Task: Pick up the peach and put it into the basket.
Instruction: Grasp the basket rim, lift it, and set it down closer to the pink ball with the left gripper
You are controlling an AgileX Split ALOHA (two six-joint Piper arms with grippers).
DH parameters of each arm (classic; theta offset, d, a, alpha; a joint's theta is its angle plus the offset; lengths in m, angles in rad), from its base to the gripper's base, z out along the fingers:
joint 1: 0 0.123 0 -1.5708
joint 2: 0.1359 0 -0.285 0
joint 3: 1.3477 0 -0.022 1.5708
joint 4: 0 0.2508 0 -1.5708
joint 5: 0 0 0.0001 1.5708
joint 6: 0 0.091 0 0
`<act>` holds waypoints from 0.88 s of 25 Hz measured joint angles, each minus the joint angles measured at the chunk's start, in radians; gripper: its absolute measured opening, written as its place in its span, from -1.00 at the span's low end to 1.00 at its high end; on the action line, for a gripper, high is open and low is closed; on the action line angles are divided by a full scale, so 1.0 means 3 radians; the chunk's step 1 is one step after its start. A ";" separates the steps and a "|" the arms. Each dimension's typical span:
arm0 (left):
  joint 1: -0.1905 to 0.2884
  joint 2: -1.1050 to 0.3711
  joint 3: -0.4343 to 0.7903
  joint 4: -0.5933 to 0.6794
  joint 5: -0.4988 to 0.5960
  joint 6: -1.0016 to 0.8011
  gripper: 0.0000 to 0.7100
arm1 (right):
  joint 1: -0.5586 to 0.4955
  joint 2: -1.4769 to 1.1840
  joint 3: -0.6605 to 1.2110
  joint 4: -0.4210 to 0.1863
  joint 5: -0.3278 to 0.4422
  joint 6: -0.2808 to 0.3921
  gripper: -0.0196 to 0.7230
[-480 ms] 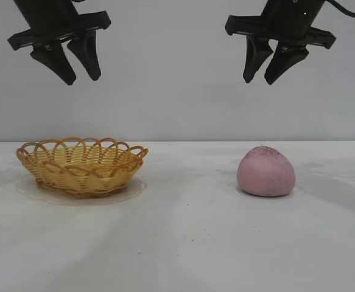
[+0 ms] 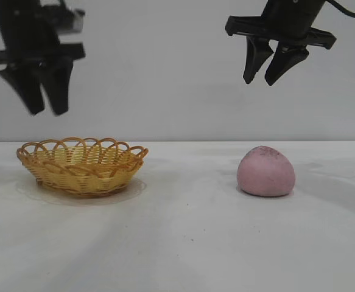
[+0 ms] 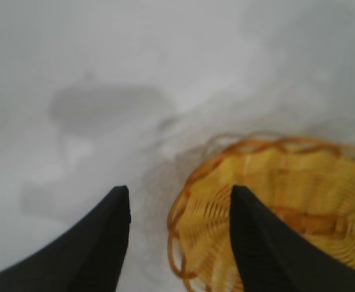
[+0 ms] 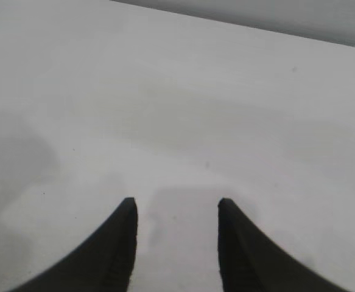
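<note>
Peach (image 2: 266, 172) sits on the white table (image 2: 189, 243), right side in the exterior view, pointed dome up, dark speckles on top. Nothing touching it.

Basket (image 2: 81, 165) sits on the table at the left, well apart from the peach, upright, nothing visible inside.

My left gripper (image 2: 42, 109) hangs in the air above the basket's left end, fingers pointing down with a narrow gap between them, holding nothing. Left wrist view: both fingers (image 3: 101, 243) parted, the basket (image 3: 274, 213) rim under and beside one of them, bare table under the other.

My right gripper (image 2: 259, 81) hangs high above the table, roughly over the peach, slightly toward the basket side. Fingers splayed apart, released, nothing gripped. Right wrist view: two finger tips (image 4: 119, 243) spread with only bare table (image 4: 183, 109) between them; peach not in that view.

Neither gripper touches the peach or the basket.
</note>
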 joint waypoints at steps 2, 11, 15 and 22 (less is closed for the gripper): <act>0.0000 0.0092 0.0000 0.0035 0.0091 0.0020 -0.08 | 0.0000 0.0000 0.0000 0.0000 0.0003 0.0000 -0.22; 0.0000 0.0388 -0.0017 -0.0208 0.0123 0.0199 -0.70 | 0.0000 0.0000 0.0000 0.0006 0.0047 0.0000 -0.22; 0.0000 0.0387 -0.0014 -0.0424 0.0088 -0.0080 -0.80 | 0.0000 0.0000 0.0000 0.0006 0.0047 0.0000 -0.22; 0.0000 0.0132 0.0397 -0.1566 -0.0418 -0.0255 -1.00 | 0.0000 0.0000 0.0000 0.0006 0.0060 0.0000 -0.22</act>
